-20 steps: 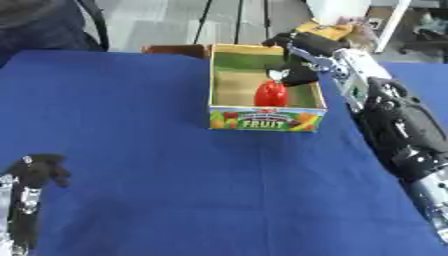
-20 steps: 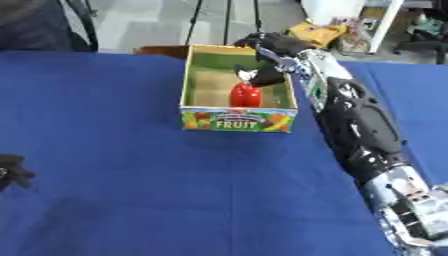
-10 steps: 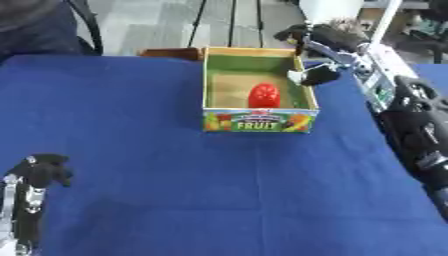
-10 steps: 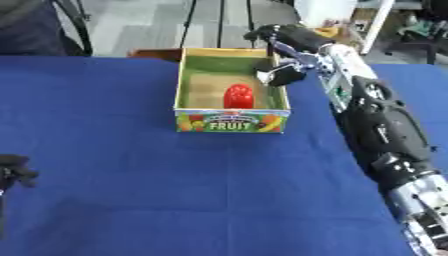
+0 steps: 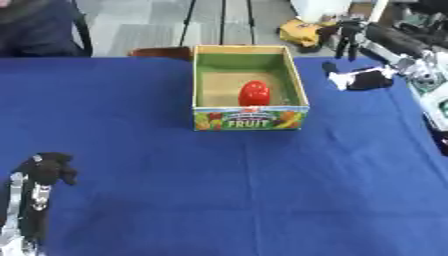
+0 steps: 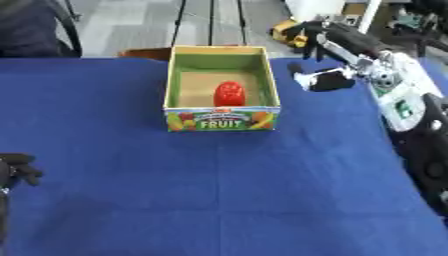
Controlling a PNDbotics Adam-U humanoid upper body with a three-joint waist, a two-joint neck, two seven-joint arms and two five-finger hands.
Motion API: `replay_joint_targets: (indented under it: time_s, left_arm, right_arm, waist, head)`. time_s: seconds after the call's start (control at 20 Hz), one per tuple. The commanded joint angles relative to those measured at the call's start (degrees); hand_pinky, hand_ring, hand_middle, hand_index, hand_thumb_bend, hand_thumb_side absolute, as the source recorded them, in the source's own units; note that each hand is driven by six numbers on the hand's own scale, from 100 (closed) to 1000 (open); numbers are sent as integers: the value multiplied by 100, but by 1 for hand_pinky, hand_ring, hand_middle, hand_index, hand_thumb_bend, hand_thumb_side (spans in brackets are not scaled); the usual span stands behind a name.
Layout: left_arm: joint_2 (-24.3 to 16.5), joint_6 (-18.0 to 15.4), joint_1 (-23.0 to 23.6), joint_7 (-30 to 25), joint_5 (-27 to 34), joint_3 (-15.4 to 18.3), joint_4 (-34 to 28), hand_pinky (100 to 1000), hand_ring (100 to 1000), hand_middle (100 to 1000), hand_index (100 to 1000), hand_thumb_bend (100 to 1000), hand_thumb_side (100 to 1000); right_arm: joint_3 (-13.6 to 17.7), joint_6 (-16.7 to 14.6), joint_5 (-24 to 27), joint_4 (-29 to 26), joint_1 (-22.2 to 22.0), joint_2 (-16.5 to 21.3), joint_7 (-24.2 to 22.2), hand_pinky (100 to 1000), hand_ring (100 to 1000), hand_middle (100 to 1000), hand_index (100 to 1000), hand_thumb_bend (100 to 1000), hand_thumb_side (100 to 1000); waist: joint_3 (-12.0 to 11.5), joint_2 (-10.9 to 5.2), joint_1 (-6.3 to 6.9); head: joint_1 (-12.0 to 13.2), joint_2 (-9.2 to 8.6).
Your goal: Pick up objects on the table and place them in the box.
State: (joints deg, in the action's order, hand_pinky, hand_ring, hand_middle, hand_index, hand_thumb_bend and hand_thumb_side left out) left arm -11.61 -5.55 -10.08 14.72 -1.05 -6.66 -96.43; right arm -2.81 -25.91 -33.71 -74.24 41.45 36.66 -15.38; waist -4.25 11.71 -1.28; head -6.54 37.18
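Note:
A red, rounded fruit [image 5: 254,93] lies inside the open cardboard box [image 5: 250,120], whose front is printed "FRUIT" and whose inside is green. My right hand [image 6: 325,79] hovers to the right of the box, above the blue cloth, fingers spread and holding nothing. Its arm [image 6: 398,102] runs down the right edge. My left hand [image 5: 45,172] hovers at the lower left corner with its fingers curled, apart from the box.
A blue cloth [image 5: 219,190] covers the table. Beyond the far edge stand a brown chair back [image 5: 160,52], tripod legs, a yellow object [image 5: 302,31] on the floor and a seated person at the upper left.
My right hand has drawn back from over the box to its right side. The red fruit stays in the box. The camera view has shifted a little.

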Motion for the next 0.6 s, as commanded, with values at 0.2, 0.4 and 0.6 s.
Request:
replay_joint_targets:
  time_s: [0.2,0.4,0.6]
  left_arm:
    - [-35,-30,-45,16,-50,71,-91,570,341,380,547,964,814]
    - [-26,-91,-38,10,-62,80,-106,570,342,380,546,960,811]
    - [-17,-156,-31,-1,-64,86,-111,569,341,379,545,956,811]
  right_arm:
    - [320,289,514,-705,-387,275,23,393,537,773,935,100,370]
    - [448,433,709,-957,-633,214,34,387,530,766,933,100,407]
    - [561,565,828,-1092,-829,156,60,381,522,759,932,100,475]
  waist:
    - [75,-47,38]
    - [97,-28,64]
    - [116,-13,99]
  head:
    - [65,-34]
    - [70,-32]
    - [75,-29]
